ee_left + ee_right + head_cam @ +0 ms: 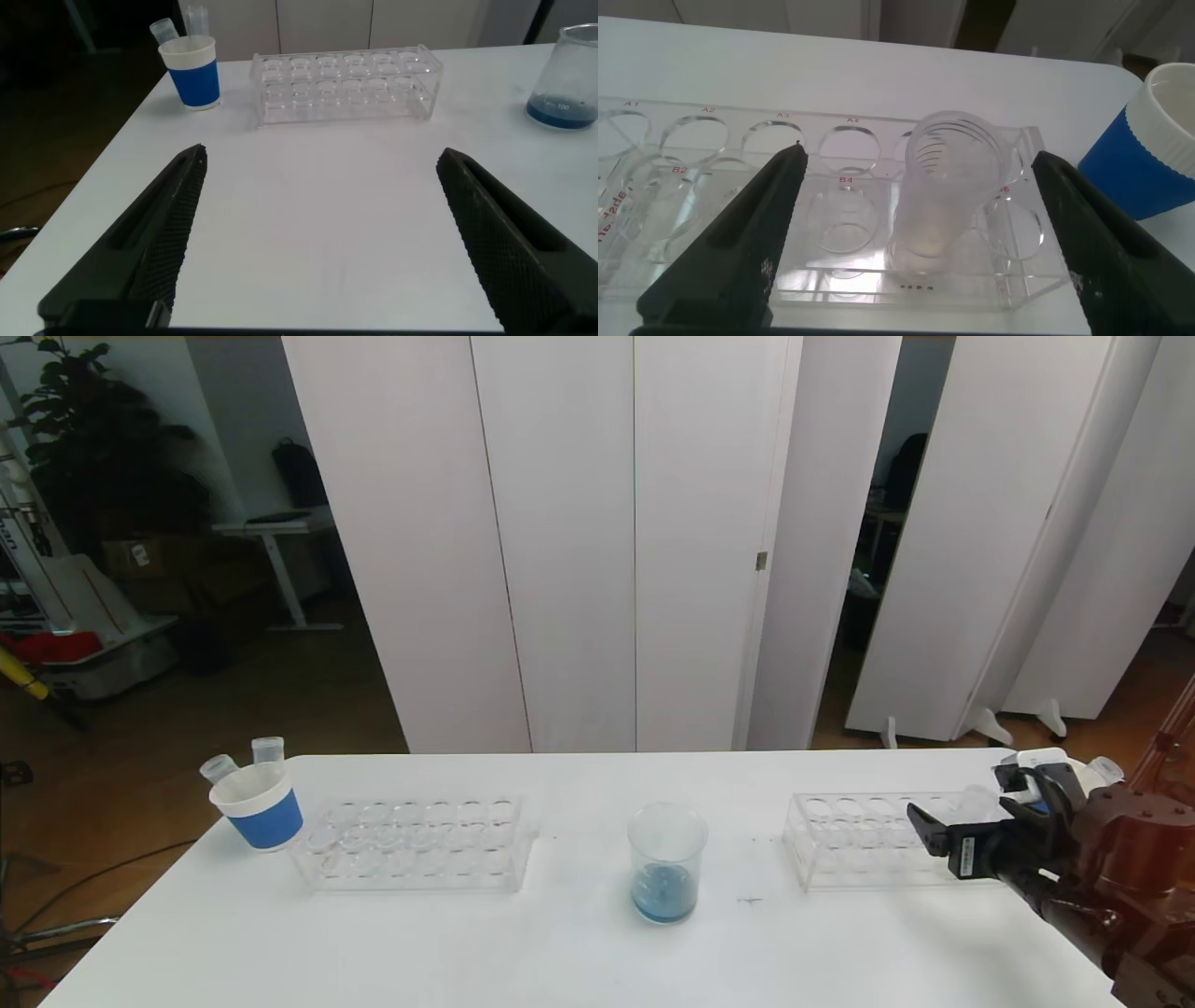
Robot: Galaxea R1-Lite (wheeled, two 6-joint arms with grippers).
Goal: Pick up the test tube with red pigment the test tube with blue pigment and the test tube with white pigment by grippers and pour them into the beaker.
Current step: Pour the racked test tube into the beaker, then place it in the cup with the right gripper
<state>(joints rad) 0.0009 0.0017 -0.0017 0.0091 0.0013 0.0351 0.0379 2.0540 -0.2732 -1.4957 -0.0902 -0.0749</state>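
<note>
The test tube with white pigment stands upright in a hole one in from the end of the right clear rack, with pale liquid at its bottom. My right gripper is open and straddles it, with a gap between each finger and the tube. In the head view the right gripper hovers at the rack's right end. The beaker stands mid-table with blue liquid in it. My left gripper is open over bare table, nothing between its fingers. The tubes with red and blue pigment are not seen.
A blue paper cup at the table's left holds two clear tubes, beside an empty clear rack. Another blue cup stands just beyond the right rack's end. White partition panels rise behind the table's far edge.
</note>
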